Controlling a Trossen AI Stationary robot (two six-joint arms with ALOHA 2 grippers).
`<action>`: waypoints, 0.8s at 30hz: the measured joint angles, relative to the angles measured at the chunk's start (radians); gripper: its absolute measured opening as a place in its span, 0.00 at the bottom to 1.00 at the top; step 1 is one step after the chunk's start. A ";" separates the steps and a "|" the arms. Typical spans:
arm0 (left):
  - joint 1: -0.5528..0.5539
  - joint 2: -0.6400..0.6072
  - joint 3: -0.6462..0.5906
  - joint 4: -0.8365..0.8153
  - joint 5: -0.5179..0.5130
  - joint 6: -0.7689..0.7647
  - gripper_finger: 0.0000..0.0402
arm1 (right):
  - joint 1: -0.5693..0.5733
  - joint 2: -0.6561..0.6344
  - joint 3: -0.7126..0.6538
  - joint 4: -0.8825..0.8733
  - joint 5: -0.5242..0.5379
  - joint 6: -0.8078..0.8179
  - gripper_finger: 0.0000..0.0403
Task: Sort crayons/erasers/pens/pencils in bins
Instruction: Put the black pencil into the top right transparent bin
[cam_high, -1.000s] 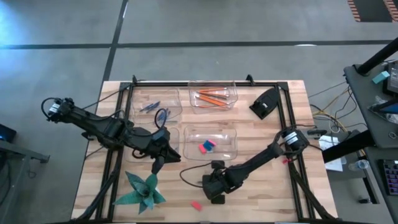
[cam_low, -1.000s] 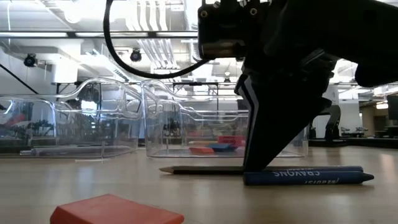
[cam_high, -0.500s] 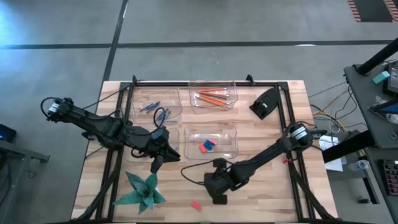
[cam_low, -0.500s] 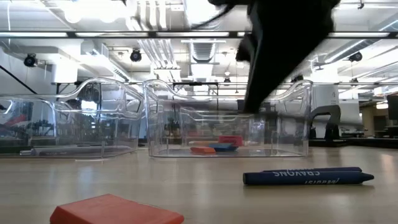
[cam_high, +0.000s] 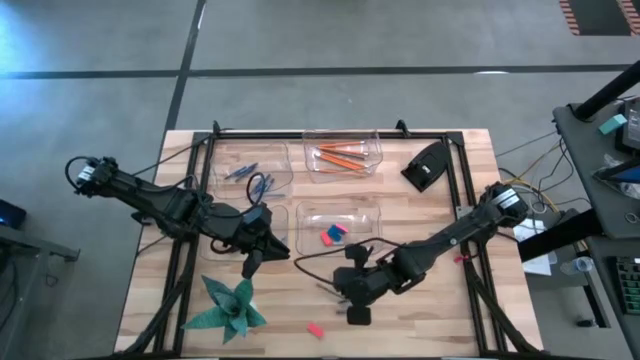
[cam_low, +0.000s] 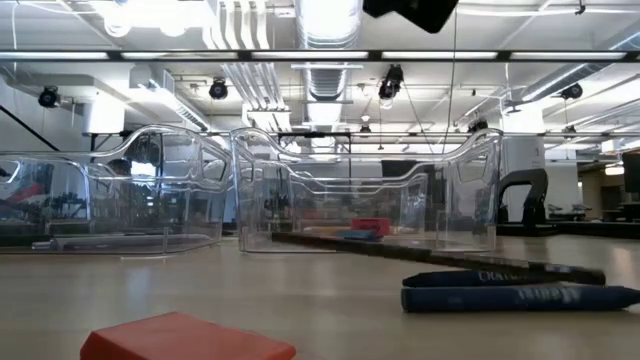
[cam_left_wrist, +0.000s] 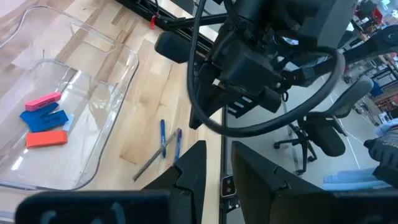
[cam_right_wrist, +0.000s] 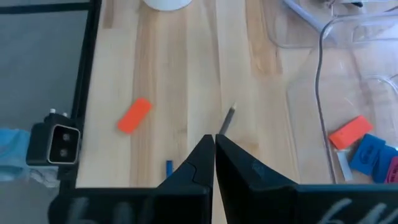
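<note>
My right gripper (cam_high: 356, 312) (cam_right_wrist: 214, 146) hangs shut above the table's near middle, with nothing between its fingers. Below it a thin dark grey pen (cam_right_wrist: 226, 121) (cam_left_wrist: 149, 165) lies on the wood, slanting beside two blue crayons (cam_left_wrist: 163, 137) (cam_low: 520, 297). The pen's far end (cam_low: 285, 238) looks slightly raised. My left gripper (cam_high: 254, 265) (cam_left_wrist: 221, 168) waits at the near left, its fingers a narrow gap apart and empty. Orange pencils (cam_high: 340, 156) lie in the far right bin. Erasers (cam_high: 332, 235) lie in the near right bin (cam_high: 372, 222).
A red eraser (cam_high: 315, 329) (cam_right_wrist: 134, 116) lies loose by the near edge. A green paper star (cam_high: 232, 308) sits near left. The far left bin (cam_high: 280, 152) holds blue sticks (cam_high: 240, 171). A black object (cam_high: 428, 165) sits far right, inside the black frame rail (cam_high: 330, 132).
My right gripper, shut, has risen from the table and tipped up, almost out of the low view's top. The pen under its fingers was gone from the table half a second ago. It now lies slanted behind the two crayons, which have shifted.
</note>
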 joint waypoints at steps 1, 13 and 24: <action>0.000 0.000 0.000 0.000 0.000 0.000 0.15 | 0.000 0.001 -0.002 -0.002 0.000 0.000 0.02; 0.000 0.000 0.000 -0.005 0.000 0.009 0.15 | 0.000 0.152 -0.012 0.034 -0.033 0.202 0.02; 0.000 -0.011 0.000 -0.005 0.001 -0.001 0.15 | -0.002 0.223 -0.011 0.139 -0.089 0.376 0.23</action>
